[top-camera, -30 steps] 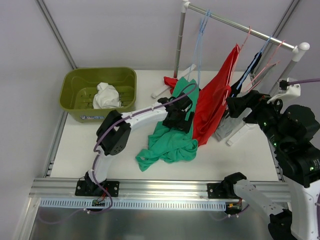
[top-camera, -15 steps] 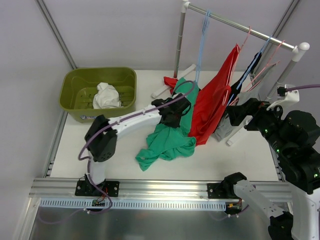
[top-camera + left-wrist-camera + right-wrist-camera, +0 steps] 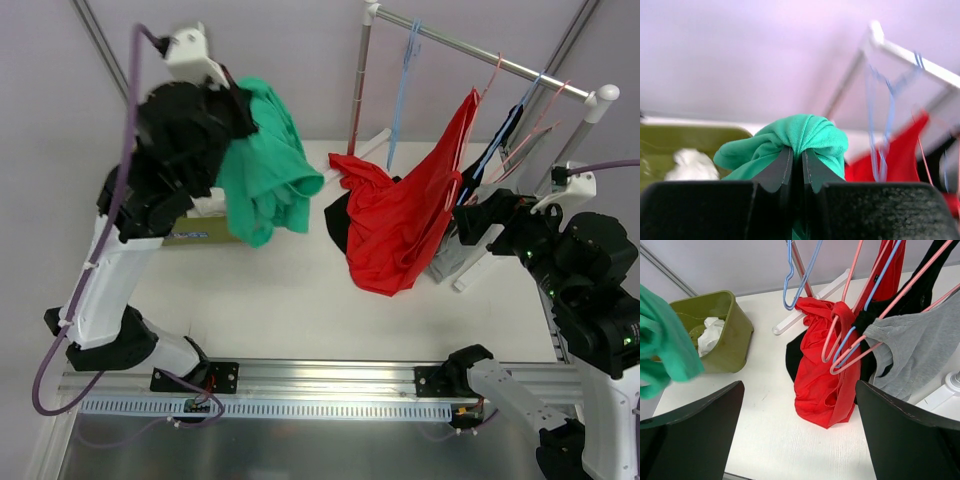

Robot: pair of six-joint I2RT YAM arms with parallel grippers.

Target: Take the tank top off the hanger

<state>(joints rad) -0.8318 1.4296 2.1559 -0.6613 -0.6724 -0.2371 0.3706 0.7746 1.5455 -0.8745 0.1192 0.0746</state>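
Observation:
The green tank top (image 3: 265, 170) hangs bunched in the air at the upper left, clear of the table. My left gripper (image 3: 797, 150) is shut on a fold of the tank top (image 3: 800, 132), raised high over the basket. In the top view the cloth hides its fingers. A thin blue hanger (image 3: 400, 90) hangs bare on the rail (image 3: 480, 55). My right gripper (image 3: 799, 384) stands wide open with nothing in it, near the rack at the right, facing a red garment (image 3: 822, 375).
An olive basket (image 3: 727, 335) with a white cloth (image 3: 710, 332) sits at the back left, under the left arm. Red (image 3: 395, 225), black and grey (image 3: 905, 352) garments hang on pink and blue hangers at the rail's right end, the red one trailing onto the table.
My left gripper closed on the green tank top at mid-table and swung it up and left, over the basket. The blue hanger now hangs bare. The right arm barely moved.

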